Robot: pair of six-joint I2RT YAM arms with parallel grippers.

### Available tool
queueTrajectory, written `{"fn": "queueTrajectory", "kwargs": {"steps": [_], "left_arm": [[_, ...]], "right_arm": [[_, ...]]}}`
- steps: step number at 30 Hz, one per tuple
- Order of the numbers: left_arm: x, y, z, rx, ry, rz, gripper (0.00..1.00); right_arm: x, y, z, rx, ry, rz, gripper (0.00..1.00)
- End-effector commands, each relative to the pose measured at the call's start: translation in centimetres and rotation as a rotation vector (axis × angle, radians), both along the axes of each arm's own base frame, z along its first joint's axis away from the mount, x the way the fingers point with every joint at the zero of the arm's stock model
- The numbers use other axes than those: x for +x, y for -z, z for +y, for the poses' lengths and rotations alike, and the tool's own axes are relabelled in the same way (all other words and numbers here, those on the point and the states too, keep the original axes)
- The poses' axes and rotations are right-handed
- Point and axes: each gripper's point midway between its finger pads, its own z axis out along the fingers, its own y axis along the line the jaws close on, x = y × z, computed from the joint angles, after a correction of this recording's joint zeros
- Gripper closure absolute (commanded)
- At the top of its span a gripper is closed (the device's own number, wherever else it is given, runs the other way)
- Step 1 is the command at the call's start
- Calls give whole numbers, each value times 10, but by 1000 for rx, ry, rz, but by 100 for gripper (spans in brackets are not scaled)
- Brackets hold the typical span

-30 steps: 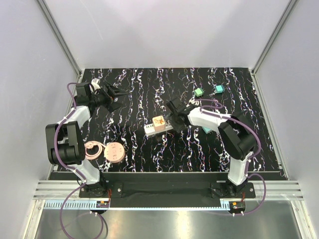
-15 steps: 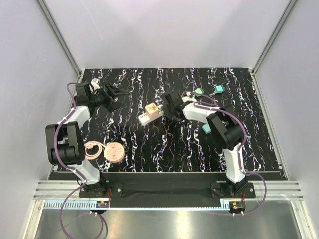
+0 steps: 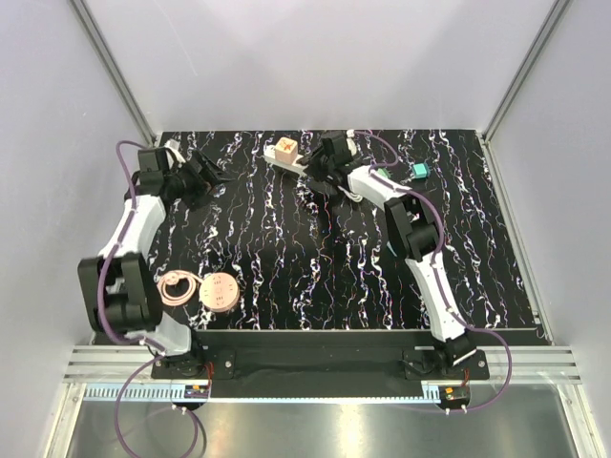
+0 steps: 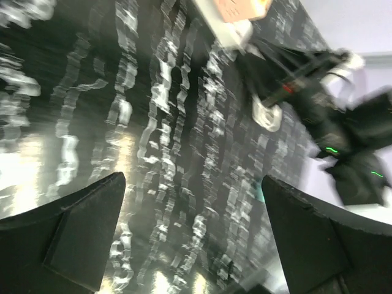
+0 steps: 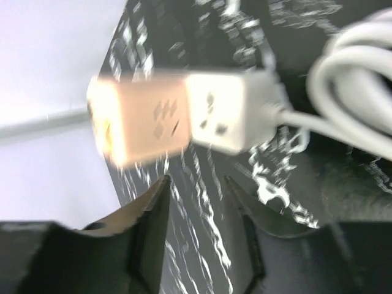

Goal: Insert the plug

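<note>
A white power strip (image 3: 298,161) lies at the far edge of the table with a peach plug (image 3: 284,148) sitting on it. The right wrist view shows the plug (image 5: 147,119) and the strip (image 5: 226,113) blurred, just beyond my right gripper (image 5: 196,180). Its jaws stand a little apart with only table between them. The strip's white cable (image 5: 355,73) coils to the right. My right gripper (image 3: 316,171) is right beside the strip's near end. My left gripper (image 3: 212,173) hovers wide open to the strip's left, holding nothing. The left wrist view catches the plug (image 4: 239,8) at its top edge, beyond my left gripper (image 4: 191,180).
A green block (image 3: 418,170) lies at the far right and another (image 3: 383,175) beside the right arm. A pink round disc (image 3: 221,290) and a pink coil (image 3: 177,288) sit near the front left. Frame posts and grey walls bound the table.
The power strip with its plug has travelled from mid-table to the far edge along with my right gripper. The left gripper has shifted slightly to the left and stayed open.
</note>
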Motion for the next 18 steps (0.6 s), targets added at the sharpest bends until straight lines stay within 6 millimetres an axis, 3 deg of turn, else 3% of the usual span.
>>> {"fn": "queueTrajectory", "kwargs": {"steps": [1, 2, 3, 4, 7, 8, 9, 10, 11, 12, 13, 14, 15, 16, 18], "left_arm": [[-22, -28, 41, 270, -175, -48, 1], [-27, -27, 58, 318, -264, -35, 1], [-33, -29, 62, 305, -315, -26, 1], [-44, -29, 67, 296, -352, -19, 1], [-68, -20, 94, 277, -467, 89, 1], [-81, -9, 94, 260, -465, 172, 1], [-85, -5, 95, 234, -461, 207, 1], [-91, 7, 99, 192, -470, 267, 1], [-98, 14, 86, 93, -439, 322, 1], [-104, 24, 82, 46, -436, 372, 1], [-114, 43, 77, 9, -433, 451, 8], [-123, 54, 75, 8, -453, 504, 14], [-132, 64, 81, 42, -499, 554, 16], [-145, 75, 88, 86, -553, 605, 16], [-162, 88, 107, 190, -654, 658, 15]], "right_arm": [[-23, -95, 18, -13, -220, -211, 51], [-28, -101, 15, -22, -230, -220, 50], [-40, -90, 12, -41, -251, -197, 46], [-47, -110, 8, -49, -268, -237, 45], [-75, -121, -2, -65, -314, -258, 43], [-82, -124, -5, -71, -320, -265, 43], [-94, -107, -15, -99, -316, -229, 42], [-104, -128, -23, -106, -309, -266, 42], [-112, -114, -33, -131, -290, -255, 41], [-120, -119, -39, -135, -283, -269, 41], [-130, -142, -47, -129, -272, -317, 41], [-142, -128, -54, -149, -268, -301, 41], [-150, -130, -56, -151, -269, -307, 41], [-160, -147, -60, -148, -270, -344, 41], [-178, -137, -63, -158, -293, -325, 40]]}}
